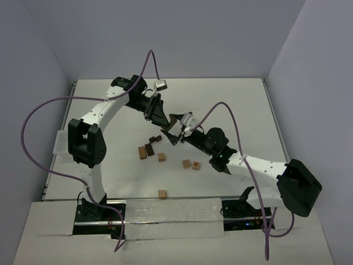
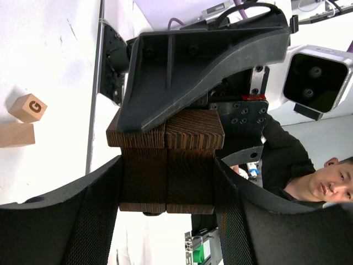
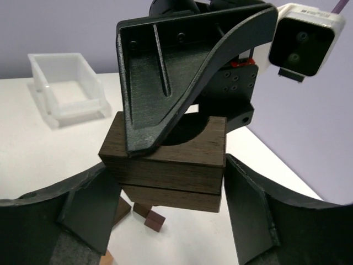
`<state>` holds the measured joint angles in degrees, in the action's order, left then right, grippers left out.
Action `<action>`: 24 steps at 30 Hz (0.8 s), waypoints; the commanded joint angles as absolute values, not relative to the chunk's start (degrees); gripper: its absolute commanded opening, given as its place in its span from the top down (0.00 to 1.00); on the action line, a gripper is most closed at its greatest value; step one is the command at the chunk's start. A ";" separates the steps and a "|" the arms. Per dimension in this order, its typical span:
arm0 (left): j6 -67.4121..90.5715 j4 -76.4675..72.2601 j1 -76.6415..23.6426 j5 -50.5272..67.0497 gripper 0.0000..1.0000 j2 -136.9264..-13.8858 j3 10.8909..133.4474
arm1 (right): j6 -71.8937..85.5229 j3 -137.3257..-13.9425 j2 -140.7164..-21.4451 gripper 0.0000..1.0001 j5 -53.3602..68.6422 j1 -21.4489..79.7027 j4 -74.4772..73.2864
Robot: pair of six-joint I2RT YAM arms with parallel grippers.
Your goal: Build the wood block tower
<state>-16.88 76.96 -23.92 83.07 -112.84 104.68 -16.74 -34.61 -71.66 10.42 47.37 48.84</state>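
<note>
Two dark brown wooden blocks (image 2: pixel 165 165) are pressed together as a pair and held in the air between the two arms. My left gripper (image 2: pixel 167 179) is shut on them, one finger on each outer side. In the right wrist view the same pair (image 3: pixel 176 163) lies between the fingers of my right gripper (image 3: pixel 168 174), which touch its two ends. From above, the left gripper (image 1: pixel 164 118) and right gripper (image 1: pixel 175 134) meet nose to nose and largely hide the pair. More wood blocks lie on the table: dark ones (image 1: pixel 150 147), tan ones (image 1: pixel 161 157) and one marked G (image 1: pixel 196 165).
A white plastic tray (image 3: pixel 66 83) (image 1: pixel 58 141) stands at the table's left edge, partly behind the left arm. A single tan block (image 1: pixel 162 194) lies near the front. Purple cables loop over both arms. Small dark blocks (image 3: pixel 154 220) sit on the table right under the grippers.
</note>
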 commanded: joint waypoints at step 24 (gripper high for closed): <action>-19.63 78.40 -21.78 97.29 0.12 -115.94 103.52 | -20.20 -32.68 -66.67 1.00 14.43 46.01 48.47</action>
<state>-17.39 77.18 -23.61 84.66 -114.53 103.83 -18.83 -33.45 -70.13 12.01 46.87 47.45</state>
